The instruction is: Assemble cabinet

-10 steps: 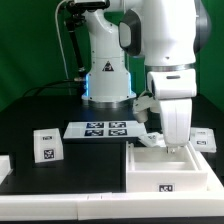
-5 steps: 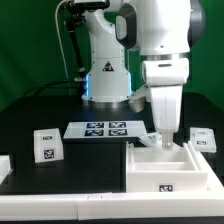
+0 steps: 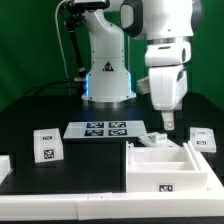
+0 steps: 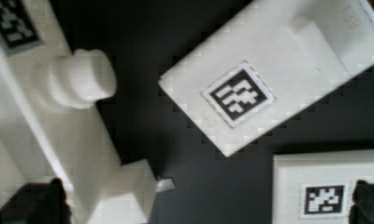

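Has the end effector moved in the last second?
Yes. The end effector has lifted, but not straight up. It was down at the back wall of the cabinet and now hangs clear above it.

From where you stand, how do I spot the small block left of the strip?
Find the marker board before the robot's base. Off its end on the exterior view's left sits a small white block, tagged, far smaller than the cabinet.

One cabinet [image 3: 145, 178], one marker board [image 3: 100, 129], four loose white pieces [image 3: 45, 146]
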`<move>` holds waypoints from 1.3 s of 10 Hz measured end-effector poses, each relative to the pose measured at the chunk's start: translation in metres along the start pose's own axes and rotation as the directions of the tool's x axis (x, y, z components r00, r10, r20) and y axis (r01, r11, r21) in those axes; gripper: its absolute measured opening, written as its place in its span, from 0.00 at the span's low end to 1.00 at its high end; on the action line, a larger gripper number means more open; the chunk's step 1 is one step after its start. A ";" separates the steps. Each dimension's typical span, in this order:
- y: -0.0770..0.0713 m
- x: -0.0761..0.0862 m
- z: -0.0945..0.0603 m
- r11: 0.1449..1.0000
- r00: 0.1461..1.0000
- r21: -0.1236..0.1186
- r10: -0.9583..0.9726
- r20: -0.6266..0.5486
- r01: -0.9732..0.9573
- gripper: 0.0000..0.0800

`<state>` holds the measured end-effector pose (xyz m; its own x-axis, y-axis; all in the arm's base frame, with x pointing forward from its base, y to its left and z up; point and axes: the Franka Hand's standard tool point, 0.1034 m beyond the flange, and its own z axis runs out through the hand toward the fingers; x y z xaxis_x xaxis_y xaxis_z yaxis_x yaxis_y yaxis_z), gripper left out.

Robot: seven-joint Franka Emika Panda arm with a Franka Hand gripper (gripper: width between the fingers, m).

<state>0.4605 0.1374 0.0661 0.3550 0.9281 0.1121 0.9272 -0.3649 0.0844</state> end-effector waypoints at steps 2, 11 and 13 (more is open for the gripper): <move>-0.026 0.022 0.013 1.000 1.000 0.017 -0.013 -0.019 0.014 1.00; -0.048 0.021 0.029 0.999 0.998 0.019 -0.031 -0.052 0.032 1.00; -0.059 0.028 0.032 0.998 0.997 0.023 -0.050 -0.062 0.052 1.00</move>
<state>0.4191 0.1873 0.0325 0.2999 0.9389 0.1689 0.9469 -0.3145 0.0671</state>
